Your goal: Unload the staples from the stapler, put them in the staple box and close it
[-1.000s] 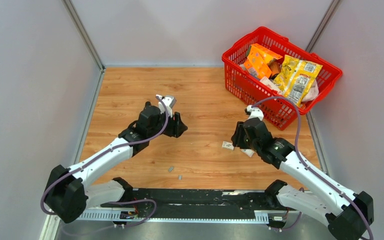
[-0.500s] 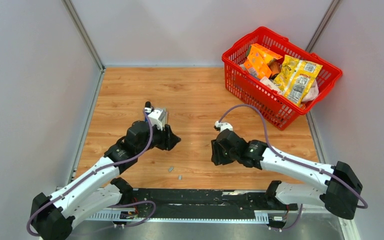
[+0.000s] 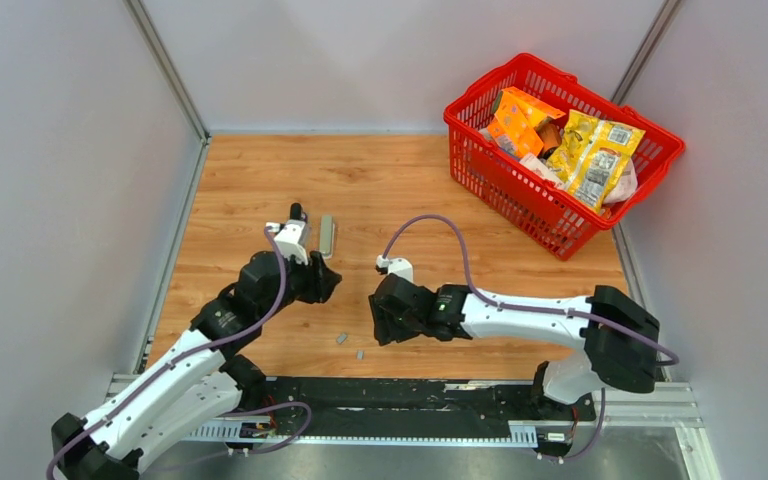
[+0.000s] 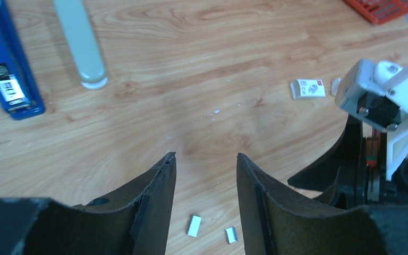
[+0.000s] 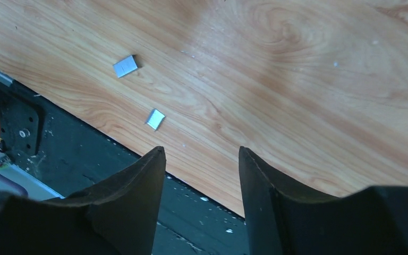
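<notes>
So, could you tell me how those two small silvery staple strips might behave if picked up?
The two small silvery-grey metal staple strips lie flat on the smooth wooden tabletop, so they would probably slide rather than lift. They look tiny beside the open jaws of the right gripper, so likely very light and easily flicked away.

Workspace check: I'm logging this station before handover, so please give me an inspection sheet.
Surface: wooden table, a few pale specks.
Job's things: blue stapler lying beside a pale grey bar; two staples loose near the front edge.
Clutter: small white box; red basket of packets.
Grippers: left gripper and right gripper both open, empty.
Cables: purple cable looping over each arm, no snag seen.
Surroundings: grey walls.
</notes>
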You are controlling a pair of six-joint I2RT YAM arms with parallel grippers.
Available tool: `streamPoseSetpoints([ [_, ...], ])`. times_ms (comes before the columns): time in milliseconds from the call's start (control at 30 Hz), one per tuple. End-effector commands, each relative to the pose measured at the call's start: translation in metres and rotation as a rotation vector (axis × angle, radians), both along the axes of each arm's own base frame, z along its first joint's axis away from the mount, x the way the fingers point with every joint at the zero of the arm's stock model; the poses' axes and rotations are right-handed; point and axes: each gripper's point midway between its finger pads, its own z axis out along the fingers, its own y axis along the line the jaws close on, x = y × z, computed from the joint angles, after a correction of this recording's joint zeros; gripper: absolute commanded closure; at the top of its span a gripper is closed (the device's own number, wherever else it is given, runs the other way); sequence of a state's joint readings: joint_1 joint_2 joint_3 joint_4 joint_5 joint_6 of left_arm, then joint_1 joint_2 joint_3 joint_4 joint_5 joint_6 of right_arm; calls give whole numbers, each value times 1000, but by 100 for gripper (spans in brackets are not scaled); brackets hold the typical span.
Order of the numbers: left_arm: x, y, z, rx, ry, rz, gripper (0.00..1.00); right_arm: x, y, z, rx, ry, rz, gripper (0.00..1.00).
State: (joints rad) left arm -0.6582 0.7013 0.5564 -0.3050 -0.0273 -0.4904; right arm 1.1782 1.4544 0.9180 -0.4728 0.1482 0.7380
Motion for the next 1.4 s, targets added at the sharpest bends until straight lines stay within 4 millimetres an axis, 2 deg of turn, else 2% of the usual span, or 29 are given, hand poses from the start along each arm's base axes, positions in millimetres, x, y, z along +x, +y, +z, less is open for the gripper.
streamPoseSetpoints([
  [0, 3, 32, 18, 2, -48, 165, 47, 2, 33, 10, 82, -1, -110, 43],
  [133, -1, 48, 24, 16, -52, 228, 47, -1, 49, 3, 46, 16, -172, 38],
  [400, -5, 60, 27, 19, -47, 277, 46, -12, 64, -13, -39, 50, -301, 35],
  [667, -10, 61, 31, 16, -54, 259, 44, -32, 66, -30, -76, 91, -403, 37],
  [1100, -17, 63, 32, 9, -63, 240, 44, -28, 71, -40, -128, 90, -491, 46],
  [1367, -21, 64, 30, 16, -57, 227, 44, -29, 77, -46, -132, 104, -501, 48],
])
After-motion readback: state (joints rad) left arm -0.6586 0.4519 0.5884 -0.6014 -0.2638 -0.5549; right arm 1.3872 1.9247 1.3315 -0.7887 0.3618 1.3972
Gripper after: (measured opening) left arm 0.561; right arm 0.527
